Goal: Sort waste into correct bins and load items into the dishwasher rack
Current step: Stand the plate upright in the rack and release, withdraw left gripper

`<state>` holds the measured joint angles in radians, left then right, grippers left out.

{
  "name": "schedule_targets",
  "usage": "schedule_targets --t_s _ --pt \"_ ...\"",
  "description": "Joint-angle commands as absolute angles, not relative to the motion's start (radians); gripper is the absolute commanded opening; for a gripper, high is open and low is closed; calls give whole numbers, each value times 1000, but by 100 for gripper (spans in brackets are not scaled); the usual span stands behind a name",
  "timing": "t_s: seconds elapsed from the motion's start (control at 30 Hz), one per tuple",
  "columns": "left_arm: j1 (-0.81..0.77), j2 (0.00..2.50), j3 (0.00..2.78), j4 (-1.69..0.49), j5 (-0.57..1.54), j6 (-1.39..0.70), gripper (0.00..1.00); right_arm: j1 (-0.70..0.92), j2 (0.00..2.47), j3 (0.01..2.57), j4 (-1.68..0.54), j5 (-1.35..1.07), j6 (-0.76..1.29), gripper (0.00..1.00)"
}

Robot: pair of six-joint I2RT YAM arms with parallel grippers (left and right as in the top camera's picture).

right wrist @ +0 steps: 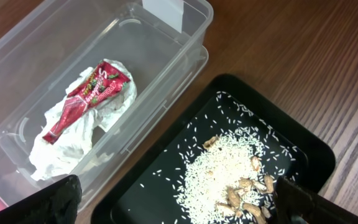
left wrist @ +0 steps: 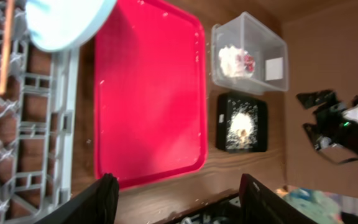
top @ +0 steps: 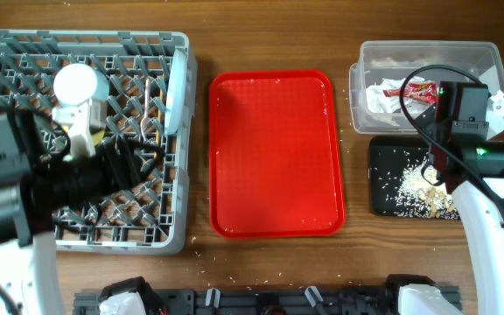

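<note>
The grey dishwasher rack (top: 24, 61) fills the left of the table. A pale blue plate (left wrist: 61, 22) stands in it near its right side, and a wooden chopstick (left wrist: 5, 50) lies among the pegs. My left gripper (left wrist: 179, 205) is open and empty above the rack's right part. The clear tub (right wrist: 166, 37) holds the red-and-white wrapper (right wrist: 89, 96) on a crumpled white napkin (right wrist: 67, 146). The black tray (right wrist: 303, 155) beside it holds rice scraps (right wrist: 229, 168) and some brown bits. My right gripper (right wrist: 179, 208) is open and empty above the black tray, close to the tub.
A large red serving tray (top: 274, 153) lies between the rack and the bins. A few rice grains are scattered on the wooden table round the trays. The black tray (top: 383, 188) sits just in front of the clear tub (top: 374, 61).
</note>
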<state>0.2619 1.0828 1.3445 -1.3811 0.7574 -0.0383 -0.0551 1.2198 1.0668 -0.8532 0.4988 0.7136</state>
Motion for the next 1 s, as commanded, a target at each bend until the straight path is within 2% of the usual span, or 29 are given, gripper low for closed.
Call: schedule_targets --t_s 0.0,0.13,0.37,0.43,0.53,0.63,0.7,0.8,0.87,0.97 --pt "259 960 1288 -1449 613 -7 100 -57 1221 1069 -853 516 707 100" --pt "259 894 1274 -1535 604 -7 100 -57 1221 1069 -853 516 707 100" --pt "258 891 1274 -1535 588 -7 100 -57 1221 1069 -853 516 707 100" --pt "210 895 1272 -1530 585 -7 100 -57 1221 1069 -853 516 707 100" --pt "112 865 1197 -1367 585 -7 100 -57 1221 1069 -853 516 707 100" --pt "62 708 837 -992 594 -12 100 -57 1221 1069 -853 516 707 100" --pt "60 607 639 -822 604 -15 100 -57 1221 1069 -853 516 707 100" --pt "57 474 477 -695 605 -15 100 -57 1221 1069 -853 516 707 100" --pt "45 403 449 -687 604 -131 100 -57 1221 1069 -853 516 707 100" --pt "41 338 436 -682 537 -194 100 -57 1221 1069 -853 516 707 100"
